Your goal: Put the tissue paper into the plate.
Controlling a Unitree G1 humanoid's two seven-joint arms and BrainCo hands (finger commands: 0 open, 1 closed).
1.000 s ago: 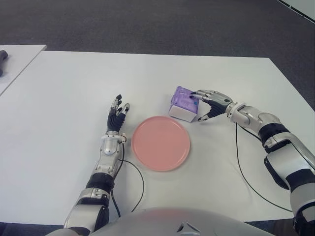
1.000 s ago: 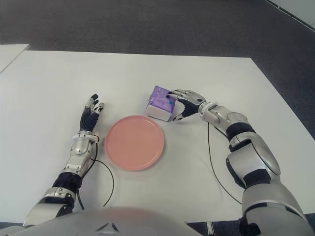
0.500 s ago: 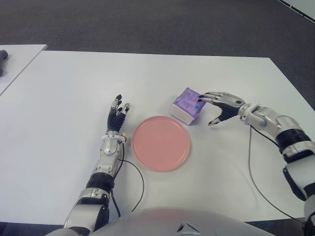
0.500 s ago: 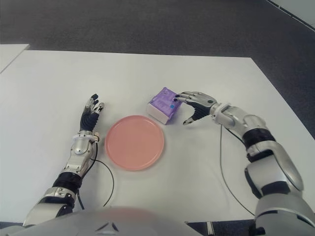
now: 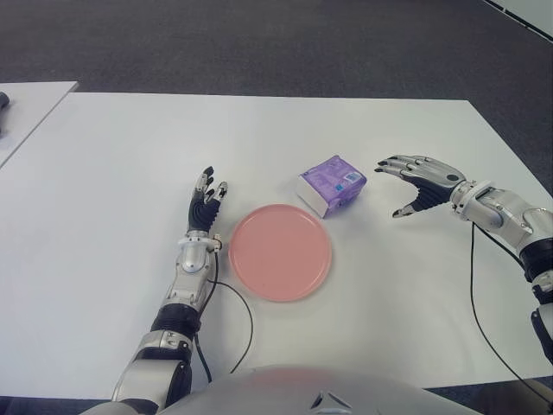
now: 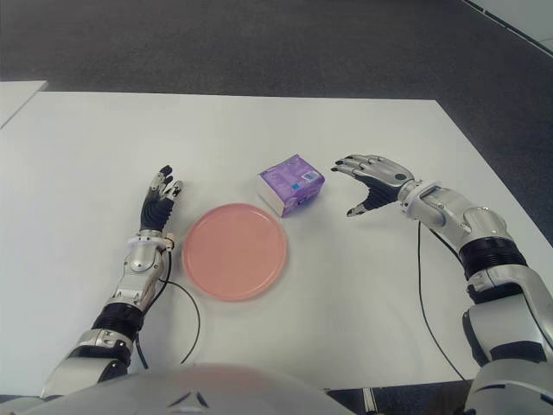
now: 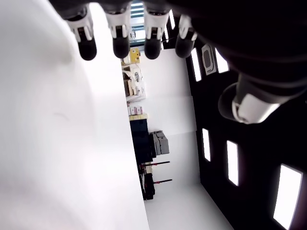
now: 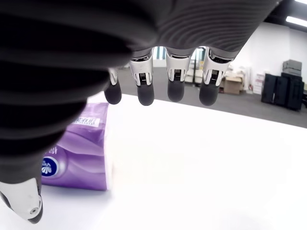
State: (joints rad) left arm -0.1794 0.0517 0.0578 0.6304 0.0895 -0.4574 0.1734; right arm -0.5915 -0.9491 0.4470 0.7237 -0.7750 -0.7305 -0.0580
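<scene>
White and bare over most of its top, the table fills the middle of both eye views, with dark carpet beyond its far edge and the corner of a second white table showing at the robot's far left. On the near half of the table lies a round pink plate, with nothing in it. Just beyond the plate's far right rim, close to it but not on it, sits the purple tissue pack, lying flat with its white side turned toward the plate. The right hand is held to the right of the pack, apart from it, its fingers spread in a loose curve and gripping nothing; its wrist view shows the pack near the thumb with clear table between them. The left hand shows just left of the plate, palm turned sideways with the fingers straight and loose, holding nothing. A thin black cable loops across the table beside the left forearm.
</scene>
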